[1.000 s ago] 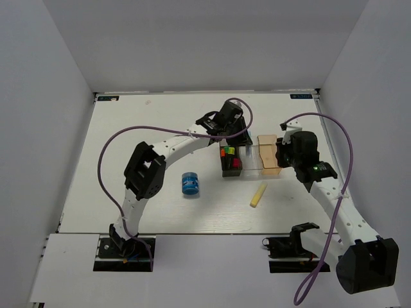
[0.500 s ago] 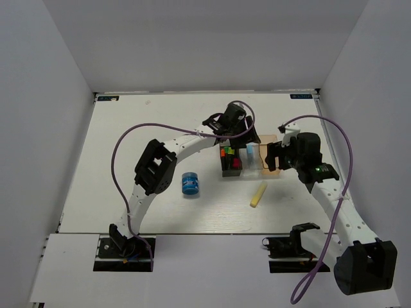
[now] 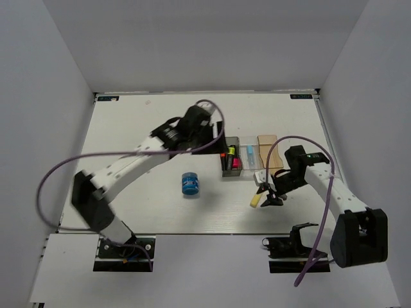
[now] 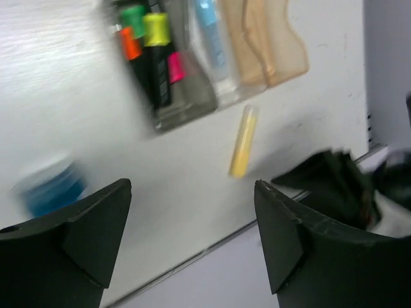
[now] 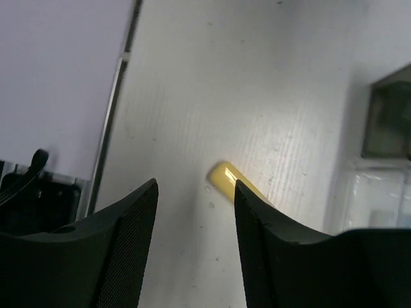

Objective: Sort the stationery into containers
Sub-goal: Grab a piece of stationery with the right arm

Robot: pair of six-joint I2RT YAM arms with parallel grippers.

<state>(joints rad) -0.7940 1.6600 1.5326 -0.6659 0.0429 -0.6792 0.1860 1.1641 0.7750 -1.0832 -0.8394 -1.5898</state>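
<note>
Right end effector (image 5: 195,186) hovers low over the pale yellow stick (image 5: 223,175), jaws moderately apart and holding nothing. The stick lies flat and slanted on the desk (image 3: 128,141), just in front of the bins, partly hidden behind one finger in the wrist view. Left end effector (image 4: 191,192) is wide and empty, above the desk to the left of the bins. Highlighters (image 3: 229,156) lie in the dark grey bin (image 3: 231,141), the light blue stick (image 3: 249,153) in the clear bin (image 3: 250,168); the tan bin (image 3: 268,142) looks empty. The blue jar (image 3: 190,184) stands loose on the desk. Judged step: pick up the yellow stick, probably for the clear bin beside the other stick. In the wrist view the stick sits off-centre, close to one finger, so shift sideways until it is midway between the fingers, and turn the wrist so the fingers cross its short axis near mid-length. Descend until the tips almost meet the desk, then close gently, since a round stick may roll or squirt out. Lift straight up.
</note>
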